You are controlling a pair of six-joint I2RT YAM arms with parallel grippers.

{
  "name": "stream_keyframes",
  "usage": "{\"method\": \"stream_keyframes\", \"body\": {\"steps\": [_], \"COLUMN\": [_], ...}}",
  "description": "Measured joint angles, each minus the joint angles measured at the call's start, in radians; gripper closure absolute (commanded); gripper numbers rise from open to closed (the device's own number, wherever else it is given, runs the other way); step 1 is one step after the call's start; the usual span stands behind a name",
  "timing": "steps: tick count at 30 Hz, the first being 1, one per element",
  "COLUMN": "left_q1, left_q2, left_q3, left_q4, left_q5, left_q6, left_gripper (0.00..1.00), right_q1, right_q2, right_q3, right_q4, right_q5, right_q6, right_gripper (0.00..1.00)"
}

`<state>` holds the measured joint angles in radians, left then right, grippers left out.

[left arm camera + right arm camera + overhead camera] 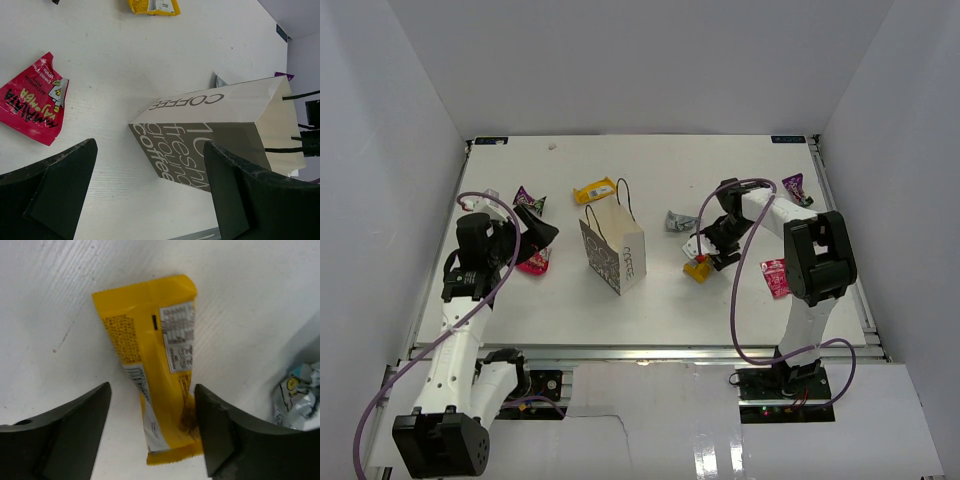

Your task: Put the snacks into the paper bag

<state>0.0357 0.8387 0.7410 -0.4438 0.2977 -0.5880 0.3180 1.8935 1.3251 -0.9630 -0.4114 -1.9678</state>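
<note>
The white paper bag (613, 255) with black cord handles stands upright mid-table; the left wrist view shows its grey "coffee" side (220, 135). My right gripper (705, 255) is open, low over a yellow wrapper (698, 268), with the fingers on either side of the wrapper (155, 370) and the right finger at its edge. My left gripper (535, 235) is open and empty, left of the bag, beside a red-pink pouch (534, 262) that also shows in the left wrist view (32, 110). A second yellow wrapper (594, 191) lies behind the bag.
A silver foil packet (680, 221) lies just beyond the right gripper and shows in the right wrist view (295, 395). A second red pouch (776, 276) lies by the right arm. Dark purple packets lie at the back left (528, 200) and back right (796, 186).
</note>
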Motion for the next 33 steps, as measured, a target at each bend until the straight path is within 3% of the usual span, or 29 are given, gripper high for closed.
{"method": "stream_keyframes", "body": {"steps": [5,8,12,18,23,27,33], "left_q1": [0.000,0.000,0.000,0.000,0.000,0.000,0.000], "left_q2": [0.035,0.036,0.031,0.004,0.005,0.017,0.035], "left_q3": [0.000,0.000,-0.002,-0.051,-0.093,-0.097,-0.097], "left_q4": [0.003,0.004,0.006,0.016,0.026,0.042,0.077], "left_q5": [0.003,0.003,0.004,0.007,0.017,0.026,0.037], "left_q6": [-0.005,-0.008,-0.009,-0.023,-0.037,-0.044,-0.053], "left_gripper": [0.02,0.02,0.02,0.02,0.02,0.02,0.02], "right_q1": [0.031,0.045,0.047,-0.018,-0.064,-0.024,0.152], "right_q2": [0.000,-0.008,-0.018,-0.083,-0.314,-0.484,-0.597], "right_q3": [-0.043,-0.066,-0.069,-0.052,-0.060,-0.021,-0.026], "right_q4": [0.030,0.049,0.061,0.040,0.021,0.129,0.605], "right_q5": [0.013,0.013,-0.004,-0.200,-0.408,-0.560,-0.534], "right_q6": [0.025,0.058,0.142,0.369,0.549,0.877,1.579], "right_gripper": [0.44,0.62,0.76,0.81,0.86,0.88,0.86]}}
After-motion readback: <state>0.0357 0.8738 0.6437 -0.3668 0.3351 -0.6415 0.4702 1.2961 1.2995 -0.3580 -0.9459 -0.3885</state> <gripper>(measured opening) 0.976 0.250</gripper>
